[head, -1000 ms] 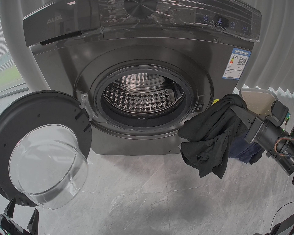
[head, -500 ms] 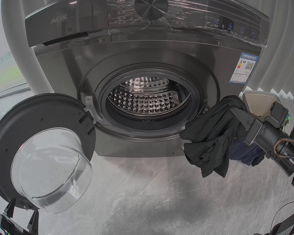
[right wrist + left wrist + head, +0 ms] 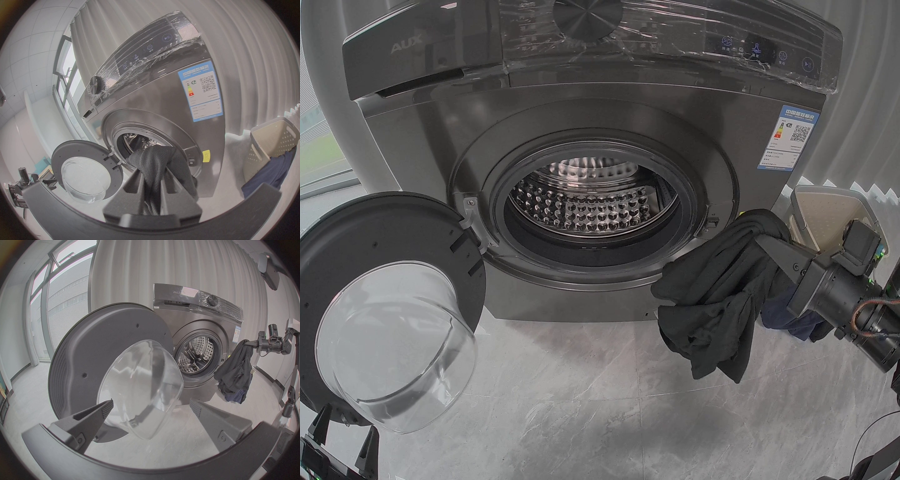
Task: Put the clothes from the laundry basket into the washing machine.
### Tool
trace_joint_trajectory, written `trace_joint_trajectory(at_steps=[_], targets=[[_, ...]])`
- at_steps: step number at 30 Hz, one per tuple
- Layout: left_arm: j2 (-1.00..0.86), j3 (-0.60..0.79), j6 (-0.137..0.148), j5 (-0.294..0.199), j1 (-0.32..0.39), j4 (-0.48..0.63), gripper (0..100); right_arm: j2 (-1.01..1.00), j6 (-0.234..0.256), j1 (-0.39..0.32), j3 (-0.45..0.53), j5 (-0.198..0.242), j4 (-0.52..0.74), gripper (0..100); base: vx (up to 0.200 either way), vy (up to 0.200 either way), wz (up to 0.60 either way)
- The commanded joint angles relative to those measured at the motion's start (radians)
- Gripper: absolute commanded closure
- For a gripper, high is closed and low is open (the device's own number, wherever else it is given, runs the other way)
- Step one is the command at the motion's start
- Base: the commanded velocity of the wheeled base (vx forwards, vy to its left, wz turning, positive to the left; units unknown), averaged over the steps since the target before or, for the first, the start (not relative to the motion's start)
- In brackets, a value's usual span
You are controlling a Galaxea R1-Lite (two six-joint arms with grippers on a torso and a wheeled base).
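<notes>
Washing machine: a grey front-loader (image 3: 600, 106) stands on a pale marbled tile floor (image 3: 562, 387), with clear film over its control panel (image 3: 675, 31) and a blue-edged energy label (image 3: 789, 137) on its upper right front.
Door: the round door (image 3: 381, 250) is swung wide open to the robot's left, and its clear glass bowl (image 3: 394, 350) bulges toward the camera.
Drum: the steel drum (image 3: 590, 200) is in plain sight through the opening, and no cloth lies in the part that can be seen.
Right gripper: the right gripper (image 3: 764, 240) is held out on the robot's right, level with the lower edge of the opening, its two fingers clamped together on a fold of cloth.
Black garment: the black garment (image 3: 719, 300) hangs in a bunched drape from that grip, just right of and below the opening and clear of the floor. Whether it brushes the machine's front cannot be told.
Laundry basket: the beige perforated laundry basket (image 3: 272, 140) stands by the machine's right side, against a white pleated curtain (image 3: 862, 112).
Blue garment: a dark blue garment (image 3: 275, 175) spills over the basket's near rim toward the floor.
Left gripper: the left gripper (image 3: 150, 404) sits low on the robot's left, near the open door, with its fingers spread apart and nothing between them.
</notes>
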Motion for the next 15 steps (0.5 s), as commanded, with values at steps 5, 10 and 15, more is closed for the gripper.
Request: trace_joint_trajectory(at_steps=[5, 10, 15], targets=[[-0.012, 0.018, 0.014, 0.008, 0.001, -0.002, 0, 0.062, 0.059, 0.072, -0.014, 0.007, -0.005, 100, 0.000, 0.000, 0.00], [-0.012, 0.018, 0.026, 0.008, 0.001, -0.002, 0, 0.118, 0.057, 0.089, -0.054, 0.004, -0.005, 100, 0.000, 0.000, 0.00], [-0.012, 0.018, 0.025, 0.008, 0.003, -0.002, 0, 0.207, 0.062, 0.087, -0.137, -0.037, -0.007, 100, 0.000, 0.000, 0.00]])
